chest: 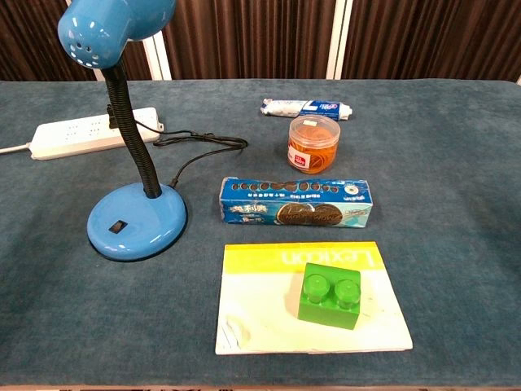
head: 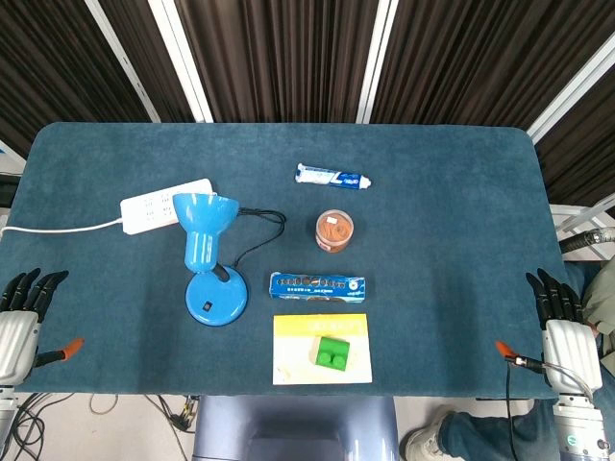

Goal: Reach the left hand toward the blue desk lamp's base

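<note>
The blue desk lamp stands left of the table's middle, its round base (head: 216,297) (chest: 137,220) flat on the cloth and its shade (head: 204,213) (chest: 112,26) above on a black bendy neck. My left hand (head: 21,317) hovers at the table's near left edge, fingers spread and empty, well left of the lamp base. At the near right edge my right hand (head: 560,322) hovers the same way, holding nothing. Neither hand shows in the chest view.
A white power strip (head: 163,205) lies behind the lamp with its cord. Right of the base are a blue cookie box (head: 317,284), an orange jar (head: 334,230), a toothpaste tube (head: 332,177), and a yellow booklet (head: 288,355) bearing a green brick (head: 332,352).
</note>
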### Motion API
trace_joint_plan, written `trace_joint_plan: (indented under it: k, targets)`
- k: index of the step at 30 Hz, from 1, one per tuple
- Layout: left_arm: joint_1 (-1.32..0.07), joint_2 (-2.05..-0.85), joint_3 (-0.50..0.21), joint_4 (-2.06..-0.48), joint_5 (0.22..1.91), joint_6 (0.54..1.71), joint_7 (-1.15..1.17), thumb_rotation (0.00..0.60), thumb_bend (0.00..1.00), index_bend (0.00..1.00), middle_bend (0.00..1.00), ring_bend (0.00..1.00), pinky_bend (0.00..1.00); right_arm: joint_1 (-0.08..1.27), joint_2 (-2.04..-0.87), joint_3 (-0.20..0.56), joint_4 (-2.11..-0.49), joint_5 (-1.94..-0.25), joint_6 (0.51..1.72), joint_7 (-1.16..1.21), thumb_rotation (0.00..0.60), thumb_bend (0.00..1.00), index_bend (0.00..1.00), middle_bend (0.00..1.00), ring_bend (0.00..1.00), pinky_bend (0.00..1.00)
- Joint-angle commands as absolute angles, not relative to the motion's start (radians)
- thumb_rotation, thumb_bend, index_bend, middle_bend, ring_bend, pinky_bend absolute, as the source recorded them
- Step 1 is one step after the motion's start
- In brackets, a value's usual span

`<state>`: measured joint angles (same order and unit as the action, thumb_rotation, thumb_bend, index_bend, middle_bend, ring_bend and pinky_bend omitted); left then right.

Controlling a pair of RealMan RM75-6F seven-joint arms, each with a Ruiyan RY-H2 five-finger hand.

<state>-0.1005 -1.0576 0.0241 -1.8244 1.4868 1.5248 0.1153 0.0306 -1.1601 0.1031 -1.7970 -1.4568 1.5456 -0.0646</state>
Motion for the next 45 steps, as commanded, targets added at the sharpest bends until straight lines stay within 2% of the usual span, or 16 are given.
trace_joint_plan:
  k: [1,28,30,32,34,37,40,45]
  targets:
    - [-0.098,-1.056,0.021,-1.825,1.483,1.526,0.113,0.600,0.11,0.11,0.13,0.02,0.05,0.029,-1.158,0.103,-1.798,-1.458,1.548,-0.063,0.600,0.10,0.00,0.02,0.04,0.00]
    - [-0.091,-1.052,0.017,-1.825,1.508,1.504,0.123,0.600,0.13,0.11,0.15,0.03,0.06,0.030,-1.154,0.095,-1.803,-1.463,1.538,-0.060,0.600,0.10,0.00,0.02,0.04,0.00]
    - [-0.093,-1.054,0.018,-1.824,1.520,1.504,0.123,0.600,0.18,0.11,0.16,0.07,0.16,0.029,-1.153,0.095,-1.804,-1.463,1.540,-0.060,0.600,0.10,0.00,0.02,0.04,0.00]
    - [-0.098,-1.058,0.024,-1.816,1.560,1.507,0.124,0.600,0.25,0.11,0.20,0.16,0.34,0.028,-1.152,0.096,-1.804,-1.460,1.540,-0.059,0.600,0.10,0.00,0.02,0.04,0.00]
    - [-0.107,-1.065,0.036,-1.800,1.612,1.503,0.111,0.600,0.32,0.11,0.30,0.30,0.55,0.028,-1.152,0.097,-1.804,-1.455,1.538,-0.059,0.600,0.10,0.00,0.02,0.04,0.00]
    - [-0.126,-1.079,0.048,-1.780,1.645,1.471,0.090,0.600,0.39,0.11,0.48,0.51,0.70,0.028,-1.149,0.095,-1.807,-1.458,1.537,-0.057,0.600,0.10,0.00,0.02,0.04,0.00]
    - [-0.151,-1.109,0.046,-1.757,1.645,1.422,0.125,0.600,0.48,0.14,0.65,0.66,0.78,0.027,-1.147,0.096,-1.809,-1.457,1.538,-0.054,0.600,0.10,0.00,0.02,0.04,0.00]
    - [-0.220,-1.155,0.060,-1.724,1.605,1.251,0.135,0.600,0.52,0.14,0.72,0.73,0.81,0.024,-1.142,0.097,-1.811,-1.456,1.541,-0.050,0.600,0.10,0.00,0.02,0.04,0.00]
